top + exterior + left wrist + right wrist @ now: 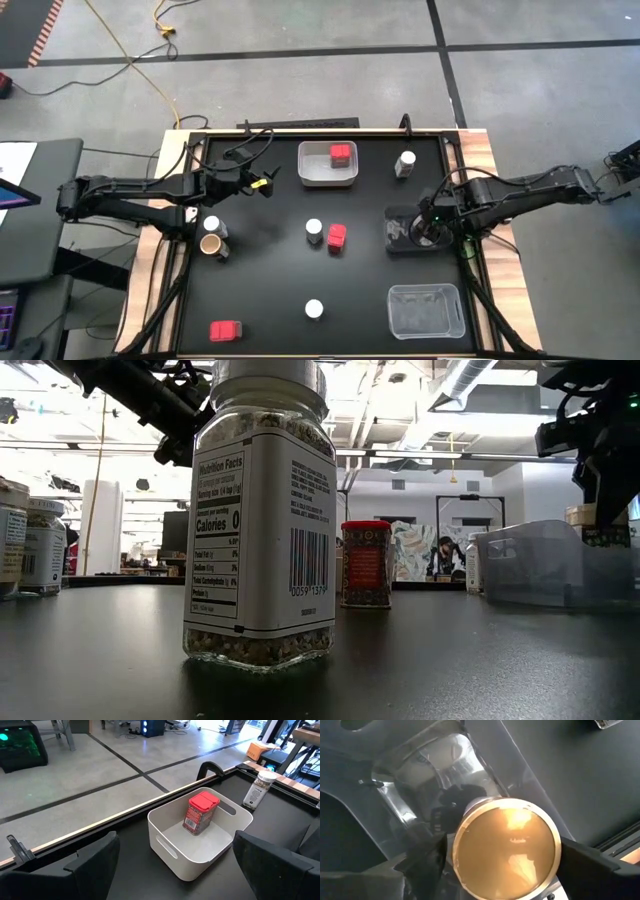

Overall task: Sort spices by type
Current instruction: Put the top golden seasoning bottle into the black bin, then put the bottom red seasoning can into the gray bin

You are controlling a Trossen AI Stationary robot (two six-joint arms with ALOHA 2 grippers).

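Here, the right gripper (428, 236) stood over a brown-lidded round jar (506, 848) inside a dark clear plastic bin (395, 228) at centre right of the high view.

Its fingers flanked the jar lid with gaps showing on both sides, released. The left gripper (262, 184), spread wide and empty, hovered at upper left. One red blocky box (341, 154) sat in the white rectangular bin (307, 175) at upper centre; another (336, 236) stood beside a white-lidded jar (314, 230) at centre.
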